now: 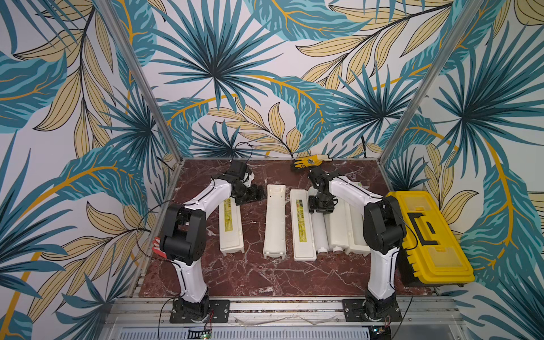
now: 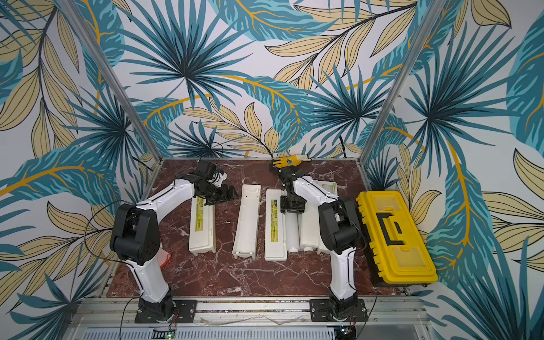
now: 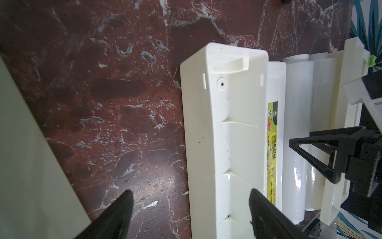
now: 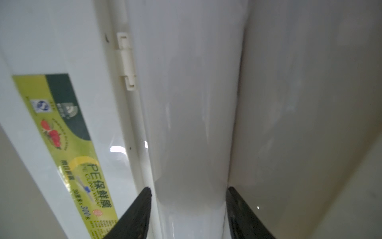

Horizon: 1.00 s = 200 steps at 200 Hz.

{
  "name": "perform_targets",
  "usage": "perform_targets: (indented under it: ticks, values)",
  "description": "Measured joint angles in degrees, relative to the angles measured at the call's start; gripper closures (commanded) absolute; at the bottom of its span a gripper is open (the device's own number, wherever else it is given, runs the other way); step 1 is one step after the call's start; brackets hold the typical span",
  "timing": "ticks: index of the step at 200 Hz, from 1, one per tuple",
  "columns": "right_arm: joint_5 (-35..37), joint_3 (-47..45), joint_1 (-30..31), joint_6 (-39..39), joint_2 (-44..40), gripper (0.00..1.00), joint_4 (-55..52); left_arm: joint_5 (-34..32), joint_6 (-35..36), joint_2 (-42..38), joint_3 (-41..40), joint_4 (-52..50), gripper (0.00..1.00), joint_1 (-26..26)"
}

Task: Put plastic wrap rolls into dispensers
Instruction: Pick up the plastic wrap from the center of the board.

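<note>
Milky plastic wrap roll, lying flat, long axis front-to-back, beside dispenser.

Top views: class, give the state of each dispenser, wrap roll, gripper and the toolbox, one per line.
Leftmost cream-white plastic dispenser: lid shut, label up.
Middle cream-white plastic dispenser: open, hollow side up, empty.
Labelled cream-white lid beside it: apparently swung open.
Milky translucent wrap rolls: two lying side by side.
Left gripper: open, empty.
Right gripper: astride one roll, grip unclear.
Yellow plastic toolbox: lid shut.
</note>
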Motion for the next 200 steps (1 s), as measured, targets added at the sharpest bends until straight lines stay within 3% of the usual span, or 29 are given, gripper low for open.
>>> perform_targets:
  ticks: [66,106,173,200]
  values:
    - [-0.7,1.2,-0.1,-1.0,2.8,0.38,-0.2,1.1,-0.3,0.0,0.0,0.0,0.12,0.0]
    - [-2.4,1.5,-0.3,-3.3,3.5,0.47,0.3,1.2,-0.7,0.0,-0.2,0.0,0.12,0.0]
    - [-1.5,1.6,-0.5,-4.1,3.5,0.54,0.6,1.4,-1.8,0.0,-2.0,-0.2,0.15,-0.3]
    - [0.0,1.9,-0.6,-3.1,3.8,0.42,1.0,1.4,-2.2,0.0,-2.5,-0.2,0.15,-1.7]
